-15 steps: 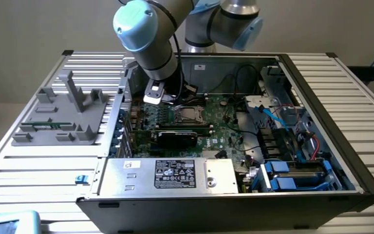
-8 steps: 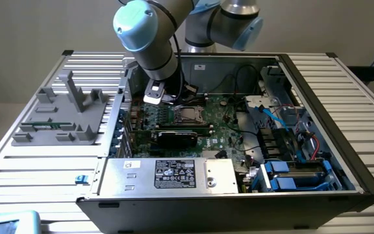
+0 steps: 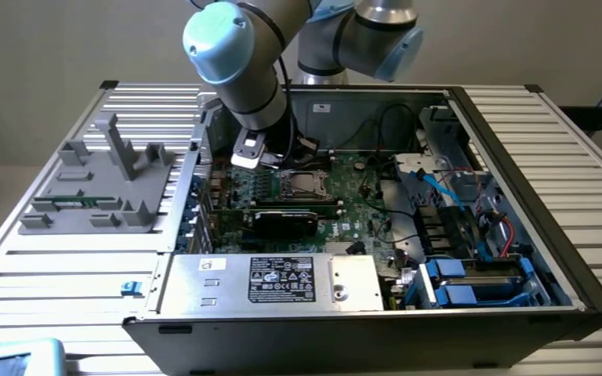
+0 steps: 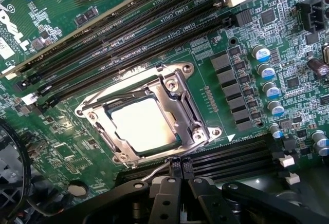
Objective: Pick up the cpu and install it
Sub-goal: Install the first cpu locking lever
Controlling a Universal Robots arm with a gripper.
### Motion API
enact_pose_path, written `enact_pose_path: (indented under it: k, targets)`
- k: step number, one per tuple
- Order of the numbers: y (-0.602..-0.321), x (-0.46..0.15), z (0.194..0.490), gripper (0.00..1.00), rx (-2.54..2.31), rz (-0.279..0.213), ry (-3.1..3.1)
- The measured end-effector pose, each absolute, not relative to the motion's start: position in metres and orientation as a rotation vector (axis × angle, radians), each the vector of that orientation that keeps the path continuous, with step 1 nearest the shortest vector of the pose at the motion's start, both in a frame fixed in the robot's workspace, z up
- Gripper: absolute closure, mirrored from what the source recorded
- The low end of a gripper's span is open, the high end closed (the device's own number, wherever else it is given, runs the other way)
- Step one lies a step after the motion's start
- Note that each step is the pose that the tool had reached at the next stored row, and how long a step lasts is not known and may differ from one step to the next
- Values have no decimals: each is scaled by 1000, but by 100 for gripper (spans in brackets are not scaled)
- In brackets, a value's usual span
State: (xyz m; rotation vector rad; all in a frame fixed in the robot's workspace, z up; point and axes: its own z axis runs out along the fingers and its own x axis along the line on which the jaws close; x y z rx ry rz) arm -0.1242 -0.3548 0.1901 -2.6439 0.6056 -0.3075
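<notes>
Right now the biggest thing in front of me is the slatted metal worktop (image 3: pixel 60 266), and on it lies an opened computer case (image 3: pixel 567 274) with its side off. The arm (image 3: pixel 244 55) leans down into the case from the far side. Along the near edge of the case sits a silver box (image 3: pixel 353 278) with a black label, and behind it spreads the green motherboard (image 3: pixel 359 200). A grey fixture (image 3: pixel 103 180) stands on the worktop, at the exterior view's left of the case.

In the wrist view a bright metal socket frame (image 4: pixel 193 118) is bolted to the board between two banks of black memory slots (image 4: pixel 128 39). The cpu (image 4: pixel 144 124) lies flat inside that frame, its pale silver top facing up and a thin dark rim showing round it – seated in the socket, as far as I can judge.

The hand (image 4: pixel 181 165) hovers just beside the frame with its two black fingers (image 4: pixel 174 168) pressed together and nothing between them.

I'd reckon the cpu is light, stiff and slick on top, and delicate on its underside. It looks to be a thing to pinch by two opposite edges of the rim and keep level – never by the face, and never with any force down into the socket.
</notes>
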Motion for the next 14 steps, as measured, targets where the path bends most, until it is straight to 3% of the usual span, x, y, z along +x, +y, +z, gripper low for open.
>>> enact_pose_path:
  k: [14]
  targets:
    - [-355, -122, 187, 89, -2637, -319, 652]
